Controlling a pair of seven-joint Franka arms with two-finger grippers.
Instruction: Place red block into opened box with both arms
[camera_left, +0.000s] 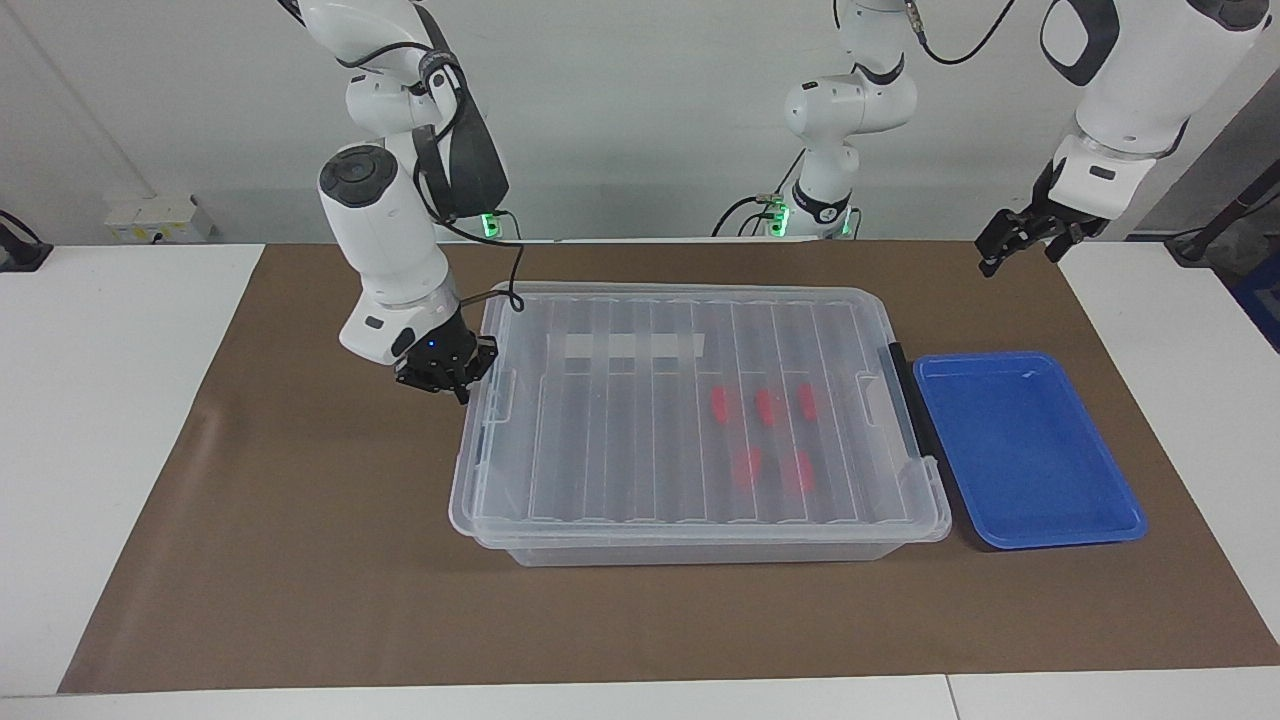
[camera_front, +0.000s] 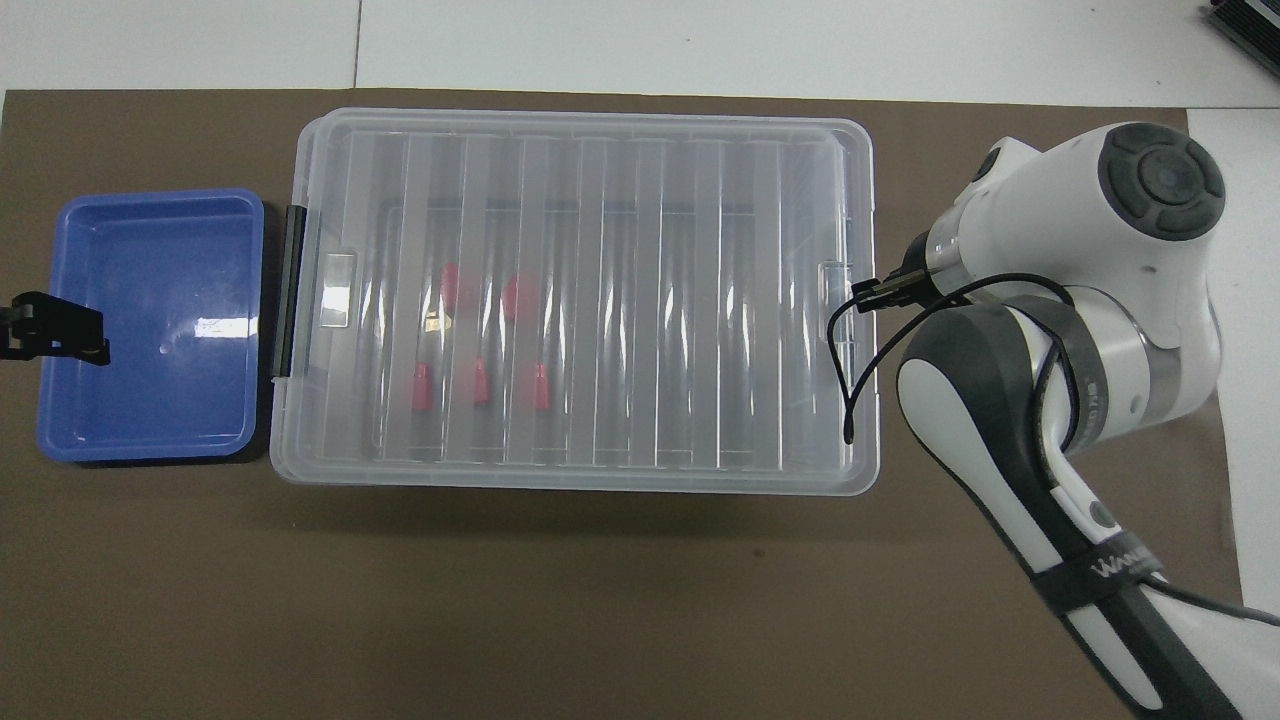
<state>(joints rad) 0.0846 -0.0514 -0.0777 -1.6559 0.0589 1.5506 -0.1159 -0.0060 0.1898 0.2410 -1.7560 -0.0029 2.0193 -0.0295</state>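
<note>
The clear box (camera_left: 700, 548) (camera_front: 575, 478) sits mid-table with its ribbed lid (camera_left: 650, 430) lying on top. Several red blocks (camera_left: 762, 405) (camera_front: 480, 384) show through the lid, inside the box toward the left arm's end. My right gripper (camera_left: 442, 372) is shut and low at the end of the lid toward the right arm's end, next to the lid's tab (camera_left: 497, 385). Whether it grips the lid I cannot tell. In the overhead view only its tip (camera_front: 880, 290) shows under the wrist. My left gripper (camera_left: 1020, 242) (camera_front: 55, 330) hangs open and empty above the blue tray's outer end.
A blue tray (camera_left: 1030, 455) (camera_front: 150, 320) lies beside the box at the left arm's end, next to the box's black latch (camera_left: 905, 400). A brown mat (camera_left: 300, 520) covers the table. The right arm's black cable (camera_front: 850, 380) loops over the lid's corner.
</note>
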